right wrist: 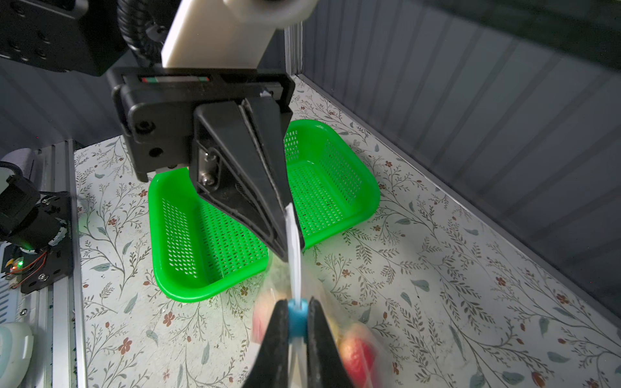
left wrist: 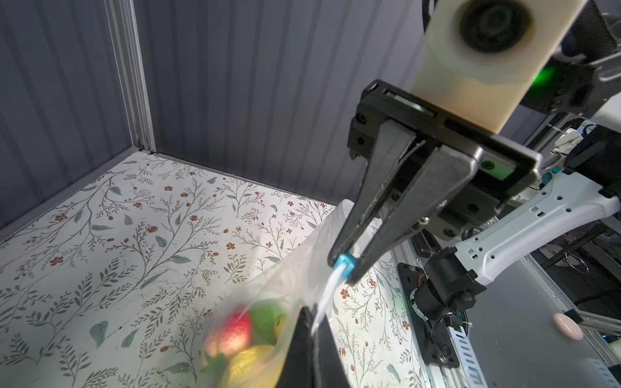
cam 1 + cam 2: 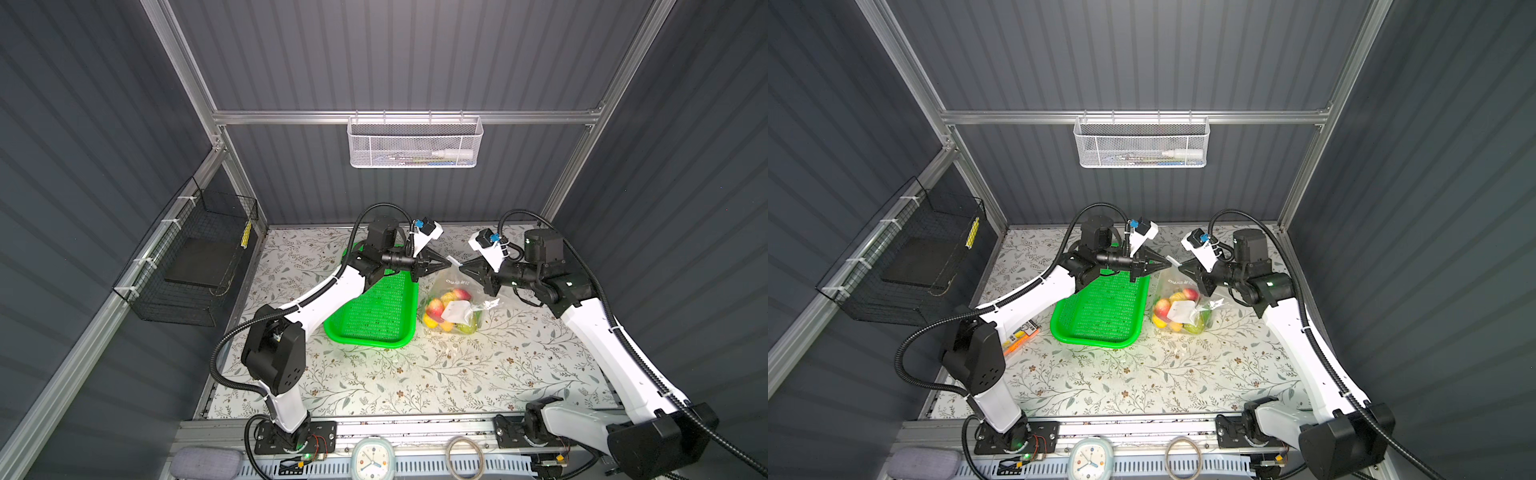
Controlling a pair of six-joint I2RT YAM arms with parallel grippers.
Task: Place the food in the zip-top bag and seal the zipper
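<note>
The zip-top bag (image 3: 451, 291) hangs clear and crinkly over the floral table, with the food (image 3: 440, 309) bunched at its bottom: red, yellow and green pieces behind a white label. Both grippers meet at its raised mouth. My left gripper (image 3: 450, 262) is shut on the end of the zipper (image 1: 295, 268); the strip runs out from between its fingers (image 2: 312, 322). Facing it, my right gripper (image 3: 461, 266) is shut on the light-blue slider tab (image 1: 297, 317), which is pinched between its two fingertips. Only a short stretch of strip separates the two grippers.
An empty green perforated basket (image 3: 374, 316) stands just left of the bag, under the left arm. A black wire basket (image 3: 195, 266) hangs on the left wall and a white mesh basket (image 3: 415, 143) on the back rail. A small clock (image 3: 372, 457) sits at the front edge.
</note>
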